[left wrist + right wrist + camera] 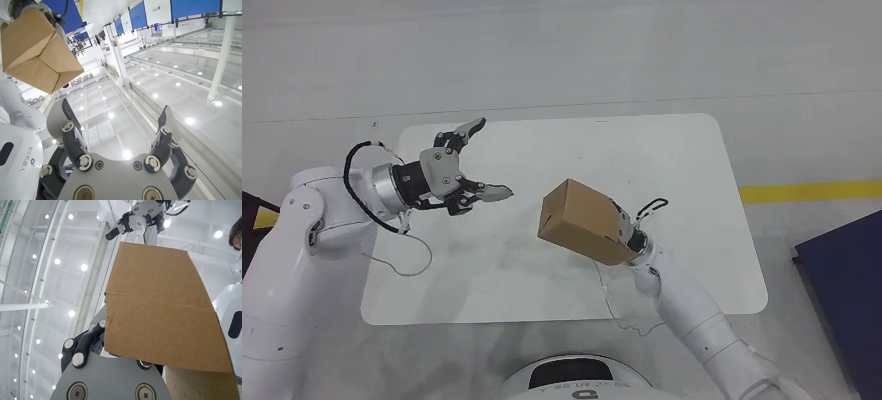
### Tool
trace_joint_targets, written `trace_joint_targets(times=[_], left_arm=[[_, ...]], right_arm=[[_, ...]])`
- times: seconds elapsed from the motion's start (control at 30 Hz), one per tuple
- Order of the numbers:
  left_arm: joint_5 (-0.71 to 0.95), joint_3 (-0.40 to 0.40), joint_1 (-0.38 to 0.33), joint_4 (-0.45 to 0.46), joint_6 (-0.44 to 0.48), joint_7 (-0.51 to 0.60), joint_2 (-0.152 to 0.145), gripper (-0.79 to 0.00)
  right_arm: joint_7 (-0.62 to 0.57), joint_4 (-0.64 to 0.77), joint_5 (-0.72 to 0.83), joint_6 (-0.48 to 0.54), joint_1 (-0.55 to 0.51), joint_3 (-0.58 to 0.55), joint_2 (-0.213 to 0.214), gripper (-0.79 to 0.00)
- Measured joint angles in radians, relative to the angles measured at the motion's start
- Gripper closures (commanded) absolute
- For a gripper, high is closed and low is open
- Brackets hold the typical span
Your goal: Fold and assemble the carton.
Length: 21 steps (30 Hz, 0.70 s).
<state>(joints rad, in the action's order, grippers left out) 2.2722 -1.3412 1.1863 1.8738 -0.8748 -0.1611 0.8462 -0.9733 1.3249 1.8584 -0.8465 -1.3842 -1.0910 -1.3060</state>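
Observation:
A brown carton hangs tilted above the middle of the white table, and my right gripper is shut on its near right end. In the right wrist view the carton covers most of the gripper, with one dark finger showing at its edge. In the left wrist view the carton shows its underside, where folded flaps meet at a seam. My left gripper stands open and holds nothing, to the left of the carton and apart from it; its fingers are spread wide. The left gripper also shows beyond the carton.
The table's rounded front edge lies close to the right arm. A yellow floor line runs past the table on the right. A dark blue surface lies on the floor at the far right.

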Motion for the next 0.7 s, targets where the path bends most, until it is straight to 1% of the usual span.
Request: trace_joint_targets(times=[0.17, 0.27, 0.37, 0.43, 0.5, 0.53, 0.57, 0.67, 0.7], left_arm=[[0.003, -0.073, 0.069, -0.005, 0.023, 0.039, -0.006, -0.785], [0.021, -0.133, 0.136, -0.008, 0.035, 0.109, -0.007, -0.785], [0.041, -0.19, 0.21, -0.024, 0.076, 0.211, -0.004, -0.785], [0.051, -0.22, 0.26, -0.035, 0.127, 0.293, 0.002, -0.785], [0.045, -0.239, 0.304, -0.036, 0.165, 0.362, 0.008, -0.785], [0.039, -0.247, 0.321, -0.038, 0.175, 0.387, 0.01, -0.785], [0.031, -0.257, 0.337, -0.041, 0.181, 0.41, 0.011, -0.785], [0.023, -0.295, 0.383, -0.057, 0.198, 0.479, 0.016, -0.785], [0.019, -0.314, 0.4, -0.063, 0.208, 0.5, 0.018, -0.785]], right_arm=[[-0.005, -0.003, 0.004, 0.004, -0.004, -0.009, 0.001, 0.0], [-0.004, -0.002, 0.004, 0.004, -0.004, -0.009, 0.001, 0.0], [0.0, -0.001, 0.0, 0.008, -0.001, -0.011, 0.002, 0.0], [0.063, 0.016, -0.063, 0.071, 0.015, -0.016, 0.005, 0.0], [0.183, 0.036, -0.175, 0.175, 0.034, -0.01, 0.006, 0.0], [0.228, 0.043, -0.214, 0.197, 0.046, -0.013, 0.008, 0.0], [0.269, 0.05, -0.246, 0.199, 0.058, -0.019, 0.011, 0.0], [0.409, 0.078, -0.35, 0.116, 0.097, -0.046, 0.026, 0.0], [0.477, 0.102, -0.411, 0.077, 0.112, -0.051, 0.034, 0.0]])
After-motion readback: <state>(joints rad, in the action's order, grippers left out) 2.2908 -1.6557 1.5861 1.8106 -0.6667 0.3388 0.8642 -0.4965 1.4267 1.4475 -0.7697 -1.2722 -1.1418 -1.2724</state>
